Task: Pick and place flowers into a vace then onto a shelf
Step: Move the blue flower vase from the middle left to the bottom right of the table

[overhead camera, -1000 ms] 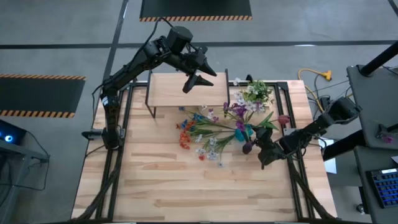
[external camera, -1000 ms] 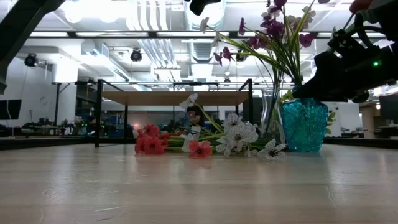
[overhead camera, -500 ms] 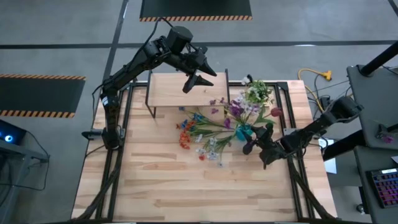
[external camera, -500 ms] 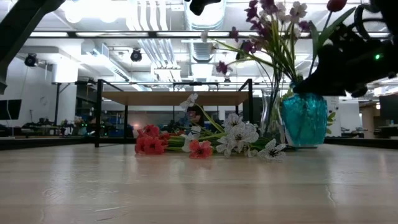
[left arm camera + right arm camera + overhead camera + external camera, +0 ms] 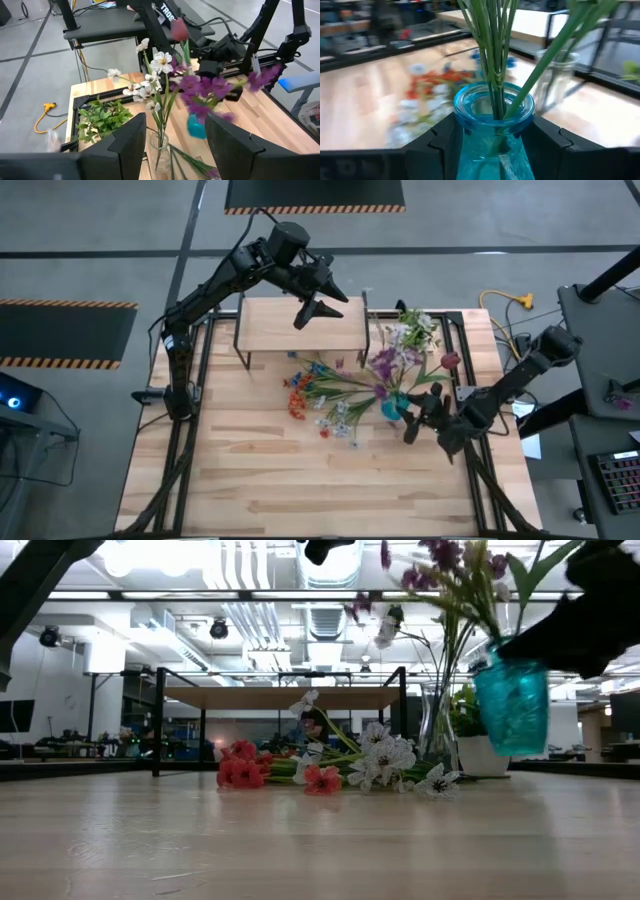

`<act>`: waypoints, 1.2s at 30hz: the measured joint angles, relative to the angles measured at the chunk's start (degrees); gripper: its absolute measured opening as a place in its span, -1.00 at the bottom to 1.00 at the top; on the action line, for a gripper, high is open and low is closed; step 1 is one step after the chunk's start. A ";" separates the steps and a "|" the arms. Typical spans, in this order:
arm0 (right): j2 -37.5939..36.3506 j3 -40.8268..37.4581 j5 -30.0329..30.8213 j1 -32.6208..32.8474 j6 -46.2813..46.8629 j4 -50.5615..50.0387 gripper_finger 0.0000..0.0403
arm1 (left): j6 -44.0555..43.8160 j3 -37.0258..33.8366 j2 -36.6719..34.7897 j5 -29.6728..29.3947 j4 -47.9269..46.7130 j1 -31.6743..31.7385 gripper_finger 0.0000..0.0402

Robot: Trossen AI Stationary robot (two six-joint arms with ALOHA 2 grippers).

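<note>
My right hand point(image 5: 425, 416) is clamped on the blue vase point(image 5: 511, 703), lifted clear of the bench point(image 5: 250, 470), right of centre in the high view. Purple, white and dark red flowers point(image 5: 400, 360) stand in it; the rest of the loose flowers point(image 5: 325, 395) lie mid-bench. Left hand point(image 5: 320, 298) hovers over the shelf point(image 5: 280, 325), fingers apart, apparently empty.

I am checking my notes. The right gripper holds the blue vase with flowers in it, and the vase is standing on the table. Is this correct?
Not quite. The right gripper does hold the blue vase with flowers in it, but the vase is not standing on the table. The low view shows it lifted clear of the tabletop and tilted.
</note>
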 joint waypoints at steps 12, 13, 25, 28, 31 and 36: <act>-5.43 -0.09 -1.76 17.32 -1.80 0.03 -0.17 | 0.52 0.00 0.00 -0.01 -0.02 0.33 -0.07; -5.50 -0.09 -1.82 18.77 -2.09 0.06 -0.17 | 0.52 0.00 0.00 -0.02 -0.02 0.35 -0.07; -0.77 -0.11 -1.68 29.42 -0.28 0.87 -0.17 | 1.92 0.00 -0.03 0.00 0.04 0.35 -0.07; 0.64 -0.11 -1.67 30.92 1.68 1.30 -0.17 | 1.66 0.00 -0.11 0.02 0.02 0.37 -0.07; 2.54 -0.11 -1.38 32.04 3.73 1.60 -0.17 | 1.50 0.00 -0.11 0.02 0.04 0.31 -0.07; 6.94 -0.11 0.29 32.82 7.70 2.42 -0.17 | 0.46 0.00 -0.11 0.04 0.07 0.17 -0.07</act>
